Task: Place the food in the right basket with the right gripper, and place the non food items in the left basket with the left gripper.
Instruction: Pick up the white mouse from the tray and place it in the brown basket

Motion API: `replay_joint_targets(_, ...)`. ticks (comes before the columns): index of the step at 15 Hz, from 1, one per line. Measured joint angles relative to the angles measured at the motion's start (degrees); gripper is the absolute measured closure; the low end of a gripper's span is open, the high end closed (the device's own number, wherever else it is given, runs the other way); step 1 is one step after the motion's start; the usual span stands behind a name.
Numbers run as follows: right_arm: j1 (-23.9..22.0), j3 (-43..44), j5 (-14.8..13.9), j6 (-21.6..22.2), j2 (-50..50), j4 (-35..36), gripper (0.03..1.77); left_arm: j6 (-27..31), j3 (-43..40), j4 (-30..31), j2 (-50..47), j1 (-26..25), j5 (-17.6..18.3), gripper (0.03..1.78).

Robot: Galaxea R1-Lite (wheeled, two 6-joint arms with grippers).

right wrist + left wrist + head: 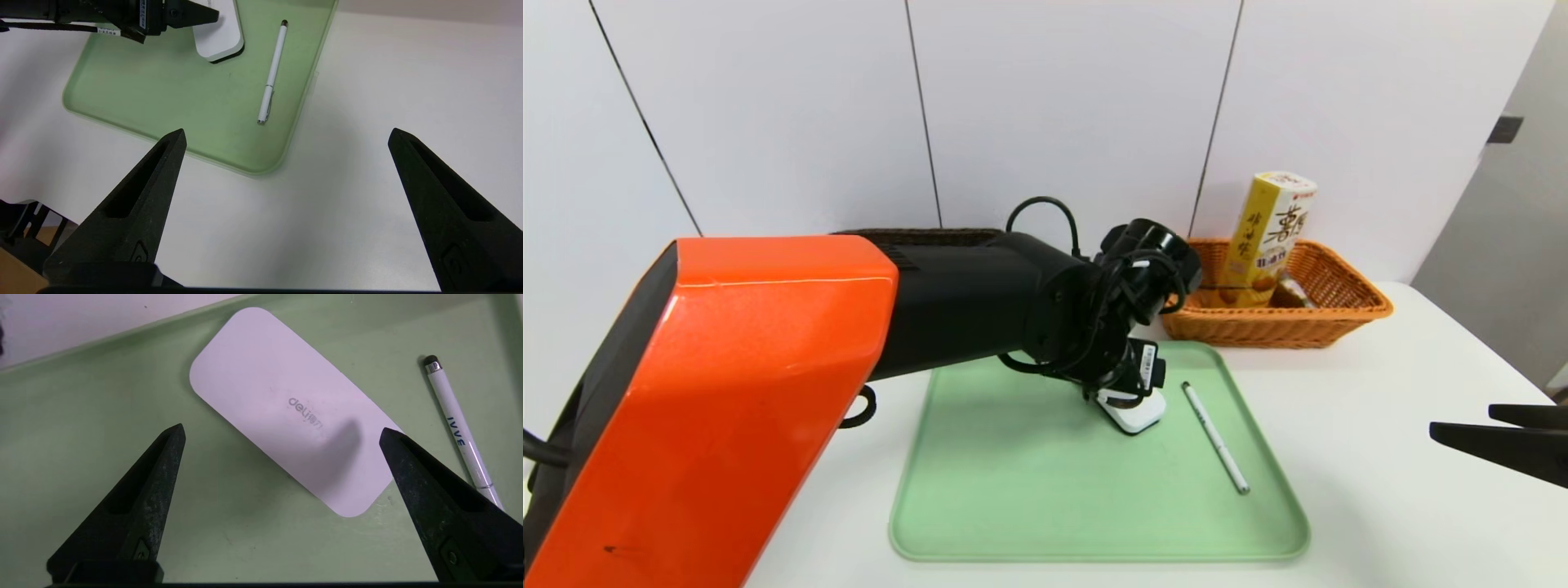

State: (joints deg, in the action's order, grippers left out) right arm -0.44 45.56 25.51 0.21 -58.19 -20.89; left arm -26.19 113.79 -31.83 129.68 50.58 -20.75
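Food box (1270, 237) already sits in right basket (1347, 314); white case (286, 412) and pen (457, 428) remain on green tray (1013, 490). Left gripper (282, 433) hovers wide open over case, holding nothing. Right gripper (286, 136) idle over counter (388, 102), open, empty.

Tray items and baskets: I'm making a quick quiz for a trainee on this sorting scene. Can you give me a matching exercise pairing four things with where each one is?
Things:
1. white pen
2. yellow snack box
3. white flat device
4. right gripper

Places:
A. standing in the orange basket
B. under the open left gripper, on the green tray
C. over bare white table, off to the tray's right
D. lying on the tray's right part, beside the device

Pairs: 1-D, 2-A, 3-B, 4-C
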Motion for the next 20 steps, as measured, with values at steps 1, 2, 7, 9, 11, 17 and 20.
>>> replay_joint_targets(1, 0.0, 0.0, 0.2, 0.0, 0.0, 0.0, 0.09, 0.0, 0.0, 0.2, 0.0, 0.3, -1.5, 0.12)
replay_joint_targets(2, 0.0, 0.0, 0.3, 0.0, 0.0, 0.0, 0.09, 0.1, 0.0, 0.2, 0.0, 0.7, -3.2, 0.12)
replay_joint_targets(7, 0.0, -0.7, 0.3, 0.0, 0.0, 1.4, 0.09, -0.5, 0.0, -0.2, -0.4, 4.0, -10.1, 0.12)
replay_joint_targets(9, -0.1, -1.3, 0.2, 0.0, 0.1, 2.2, 0.09, -1.4, 0.0, -0.8, -0.6, 5.4, -12.7, 0.12)
replay_joint_targets(11, -0.1, -1.5, 0.3, 0.0, 0.1, 2.2, 0.09, -3.2, -0.1, -2.9, -0.6, 6.4, -13.8, 0.12)
replay_joint_targets(17, 0.0, -1.5, 0.3, -0.2, 0.1, 2.4, 0.09, -9.9, 0.0, -6.8, -0.7, 6.8, -13.5, 0.12)
replay_joint_targets(20, 0.0, -1.5, 1.0, -0.2, 0.1, 2.4, 0.09, -10.4, 0.0, -7.4, -1.5, 8.0, -11.4, 0.12)
